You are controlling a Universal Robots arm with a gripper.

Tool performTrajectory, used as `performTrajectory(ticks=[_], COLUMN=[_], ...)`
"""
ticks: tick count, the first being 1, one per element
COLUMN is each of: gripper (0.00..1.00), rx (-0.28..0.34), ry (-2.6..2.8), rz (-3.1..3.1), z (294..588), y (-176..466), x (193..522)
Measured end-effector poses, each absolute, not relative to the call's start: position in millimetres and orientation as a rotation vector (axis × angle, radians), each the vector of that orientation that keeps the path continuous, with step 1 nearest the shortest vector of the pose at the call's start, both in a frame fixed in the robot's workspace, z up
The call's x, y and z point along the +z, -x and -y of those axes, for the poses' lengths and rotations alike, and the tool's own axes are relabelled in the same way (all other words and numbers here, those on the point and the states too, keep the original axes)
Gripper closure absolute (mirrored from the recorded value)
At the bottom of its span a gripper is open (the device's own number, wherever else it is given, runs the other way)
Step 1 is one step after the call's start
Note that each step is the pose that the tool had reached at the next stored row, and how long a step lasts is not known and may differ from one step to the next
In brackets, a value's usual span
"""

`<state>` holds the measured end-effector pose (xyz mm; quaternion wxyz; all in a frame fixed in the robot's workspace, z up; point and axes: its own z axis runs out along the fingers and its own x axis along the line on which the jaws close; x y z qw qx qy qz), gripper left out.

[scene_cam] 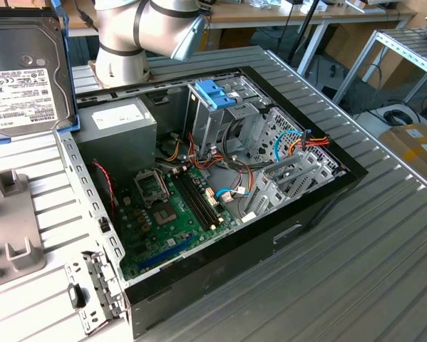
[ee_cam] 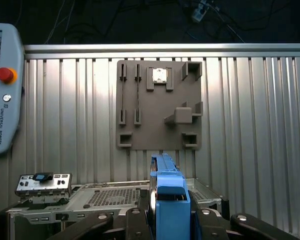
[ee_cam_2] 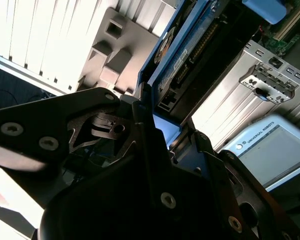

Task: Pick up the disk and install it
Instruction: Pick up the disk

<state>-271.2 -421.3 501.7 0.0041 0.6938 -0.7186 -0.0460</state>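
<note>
Disk [scene_cam: 24, 71] clamped tight in gripper [ee_cam: 169, 216], held to the exterior view's left of the open computer case [scene_cam: 220, 178], not touching it.

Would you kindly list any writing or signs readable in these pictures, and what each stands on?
On the disk, held in the gripper: a white label with lines of print and symbols, "TOSHIBA" readable, the rest too small to read.
On the power supply box: a white sticker, print too small to read.
On the handheld controller, beside the red button: a maker's name only, no other words.
</note>
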Motion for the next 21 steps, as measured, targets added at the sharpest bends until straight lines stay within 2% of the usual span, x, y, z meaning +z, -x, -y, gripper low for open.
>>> performTrajectory(ticks=[21], gripper=[0.63], rx=[-0.144], ry=[-2.174], rz=[2.252], z=[421], y=[260], x=[502])
